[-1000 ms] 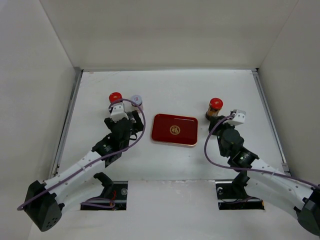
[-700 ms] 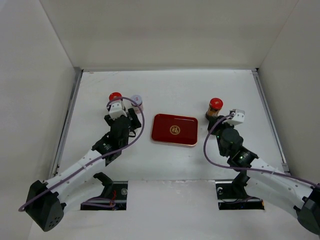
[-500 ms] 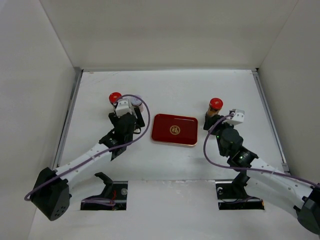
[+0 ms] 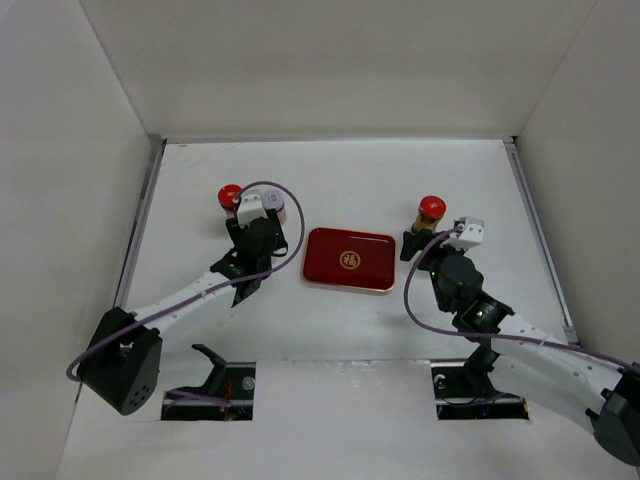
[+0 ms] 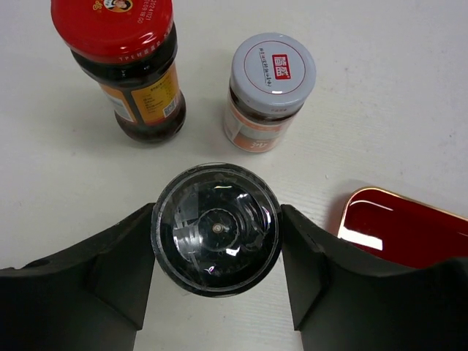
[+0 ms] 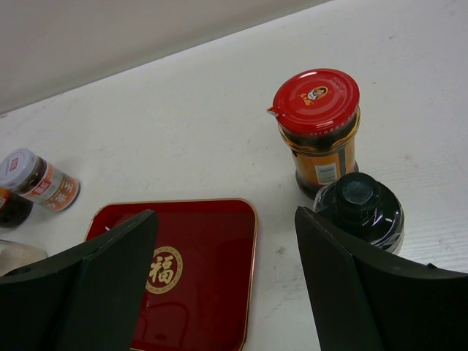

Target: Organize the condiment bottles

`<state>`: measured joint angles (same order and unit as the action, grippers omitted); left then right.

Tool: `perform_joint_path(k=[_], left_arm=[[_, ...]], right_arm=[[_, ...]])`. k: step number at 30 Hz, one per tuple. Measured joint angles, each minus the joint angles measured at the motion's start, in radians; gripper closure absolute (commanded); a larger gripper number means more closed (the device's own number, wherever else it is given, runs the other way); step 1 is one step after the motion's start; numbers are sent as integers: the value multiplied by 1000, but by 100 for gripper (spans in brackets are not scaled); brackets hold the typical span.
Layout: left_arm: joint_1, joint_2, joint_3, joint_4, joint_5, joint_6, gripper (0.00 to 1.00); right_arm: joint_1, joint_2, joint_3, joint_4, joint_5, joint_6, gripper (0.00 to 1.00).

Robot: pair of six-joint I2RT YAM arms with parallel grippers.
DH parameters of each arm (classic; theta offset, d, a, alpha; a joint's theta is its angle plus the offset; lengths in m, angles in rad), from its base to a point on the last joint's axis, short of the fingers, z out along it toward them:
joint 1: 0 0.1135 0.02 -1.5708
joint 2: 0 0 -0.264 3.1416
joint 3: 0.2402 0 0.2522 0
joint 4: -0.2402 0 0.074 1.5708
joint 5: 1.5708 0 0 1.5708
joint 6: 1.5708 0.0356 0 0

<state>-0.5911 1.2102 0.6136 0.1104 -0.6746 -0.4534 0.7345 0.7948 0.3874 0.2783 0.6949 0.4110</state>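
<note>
White table (image 4: 340,170), left hand (image 5: 217,216) clamping dark-topped jar (image 5: 216,234) hidden overhead, right hand (image 6: 225,213) spread wide

Red rect. tray (image 4: 325,256) w/ gold emblem (image 4: 349,259), flat on white table (image 4: 360,175), approx centre, white walls (image 4: 330,70) round it

A robot test cell in a lab is shown. A bare white table (image 4: 330,180) is closed in by plain white walls (image 4: 330,70) at the far, left and right edges. Two arms (image 4: 185,300) with loose purple cables (image 4: 406,290) are bolted at cut-outs (image 4: 215,385) in the near edge.
</note>
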Motion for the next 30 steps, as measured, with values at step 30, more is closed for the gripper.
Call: perform_joint_path(k=[30], left_arm=[[-408,202,216,136,59,13,71]], right_arm=[[-35,-21,13,-18,6,12,13]])
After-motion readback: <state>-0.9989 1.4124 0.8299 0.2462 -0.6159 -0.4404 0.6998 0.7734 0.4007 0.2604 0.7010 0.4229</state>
